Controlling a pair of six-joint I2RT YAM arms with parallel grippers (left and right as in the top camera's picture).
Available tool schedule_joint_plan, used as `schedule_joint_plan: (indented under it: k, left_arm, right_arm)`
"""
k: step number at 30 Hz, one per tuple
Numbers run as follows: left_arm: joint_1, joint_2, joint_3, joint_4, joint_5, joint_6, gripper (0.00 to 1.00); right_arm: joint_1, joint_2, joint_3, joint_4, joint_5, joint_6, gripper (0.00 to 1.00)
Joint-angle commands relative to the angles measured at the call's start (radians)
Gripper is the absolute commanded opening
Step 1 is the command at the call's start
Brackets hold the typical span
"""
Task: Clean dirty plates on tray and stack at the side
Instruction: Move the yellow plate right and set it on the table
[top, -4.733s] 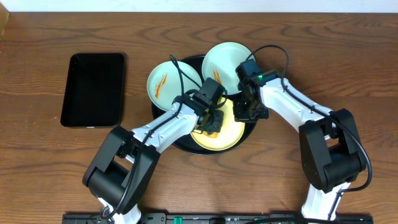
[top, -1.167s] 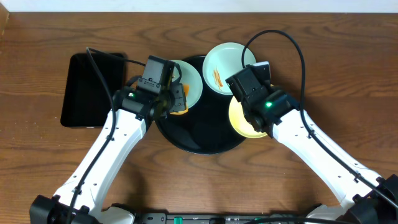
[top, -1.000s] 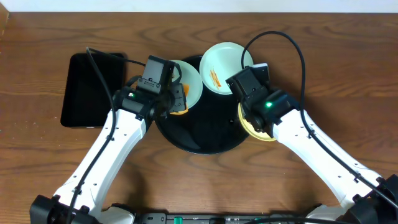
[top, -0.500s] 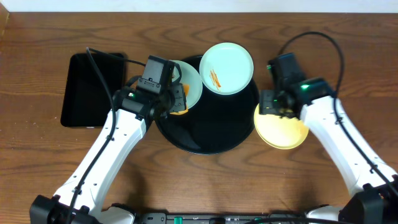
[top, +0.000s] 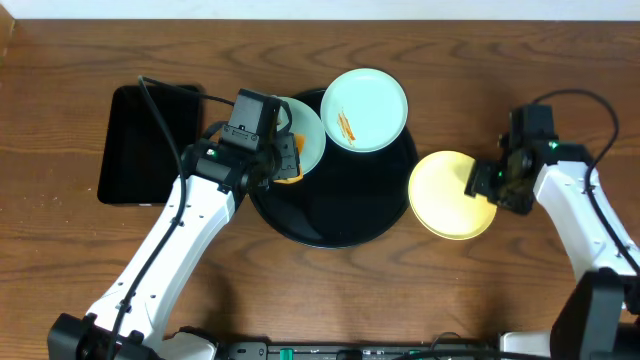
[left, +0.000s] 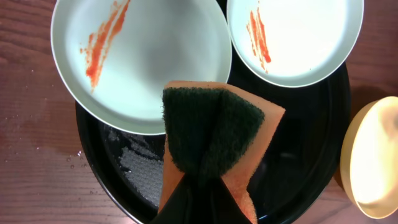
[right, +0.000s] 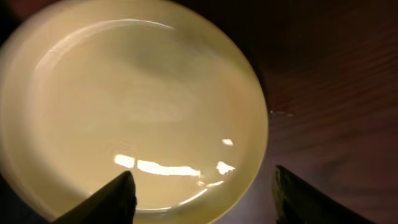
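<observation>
Jaws of the left gripper (top: 283, 160) are clamping an orange-and-green sponge (left: 211, 137) at ten o'clock on the tray (top: 330, 228), by the streaked mint plate (top: 308, 132). A second mint plate (top: 368, 95) is sitting at twelve. Off three o'clock, the yellow plate (top: 445, 200) is lying on the table (top: 450, 290), with the right gripper (top: 487, 183) holding its jaws apart over its edge.

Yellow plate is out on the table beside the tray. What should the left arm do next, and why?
Probably lower the left gripper so its green-faced orange sponge presses onto the left pale mint round plate on the large round black tray, then wipe. That plate carries orange sauce streaks, and the sponge hangs just over its rim.
</observation>
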Motion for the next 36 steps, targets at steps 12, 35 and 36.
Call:
schedule_joint_plan:
  k: [12,35,36]
  left_arm:
    - [0.003,0.003,0.009,0.004,-0.003,-0.005,0.08]
    - [0.003,0.003,0.009,0.007,-0.002,-0.005,0.07]
    - [0.003,0.003,0.009,0.008,-0.002,-0.005,0.08]
  right_arm:
    - [-0.083,0.045,-0.175,0.192,-0.020,0.001,0.52]
    - [-0.098,0.006,-0.240,0.267,-0.092,0.061,0.01]
    - [-0.109,-0.007,-0.239,0.267,-0.109,0.061,0.01]
